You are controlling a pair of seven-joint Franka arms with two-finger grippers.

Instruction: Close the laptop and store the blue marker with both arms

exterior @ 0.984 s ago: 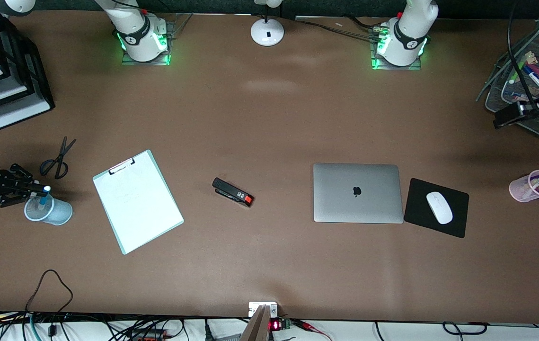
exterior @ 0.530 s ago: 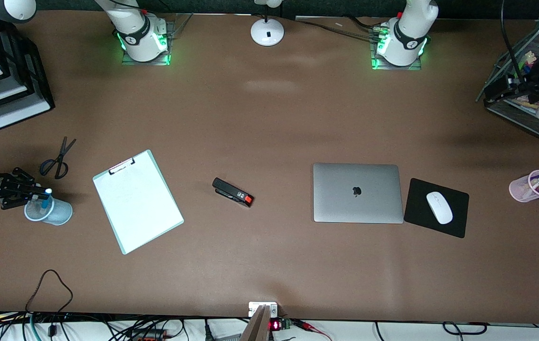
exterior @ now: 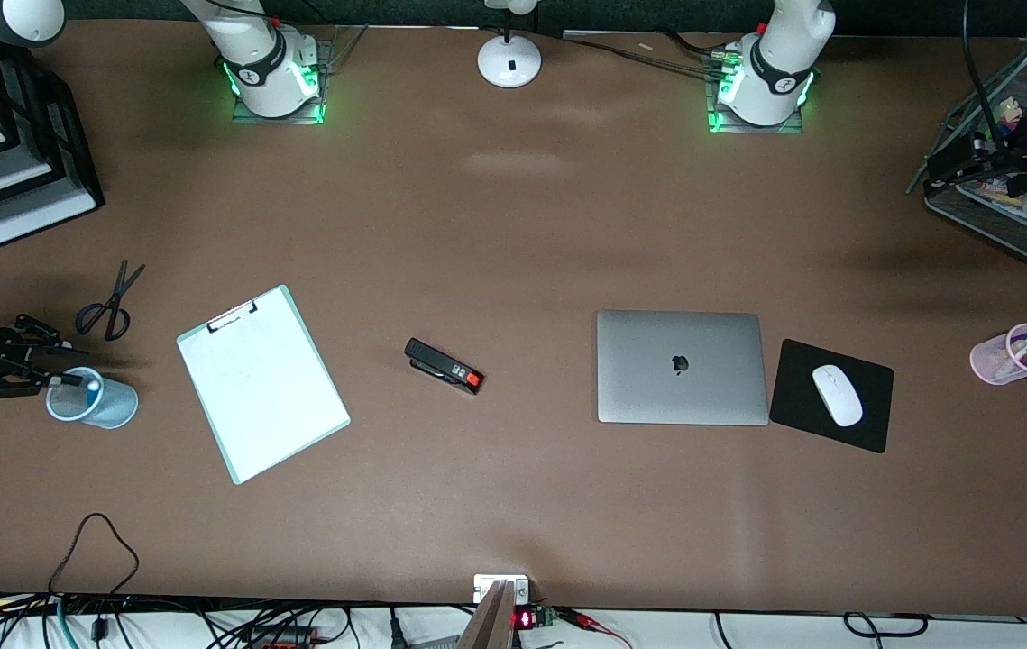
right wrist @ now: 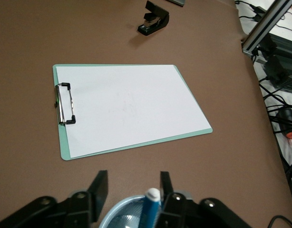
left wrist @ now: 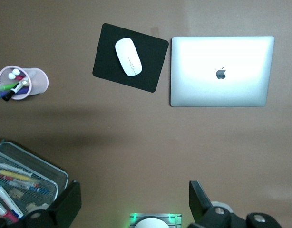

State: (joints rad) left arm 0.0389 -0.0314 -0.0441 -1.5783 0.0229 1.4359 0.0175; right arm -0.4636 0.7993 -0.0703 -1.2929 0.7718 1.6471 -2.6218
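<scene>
Laptop: lid shut, flat on the table, apple logo up; toward the left arm's end, just beside the black mouse pad.
Blue marker: standing in the light-blue mesh cup, white end up, leaning on the rim; toward the right arm's end of the table.
Right gripper: over the cup's rim, fingers parted on either side of the marker, touching nothing.
Left gripper: raised over the wire tray of pens at the left arm's end, fingers spread wide, holding nothing.
Clipboard: white sheet on a pale green board, between the cup and the stapler.
Scissors: black, farther from the front camera than the cup.
Mouse: white, on the mouse pad.
Pink cup: holds purple and green pens, well apart from the mouse pad.
</scene>
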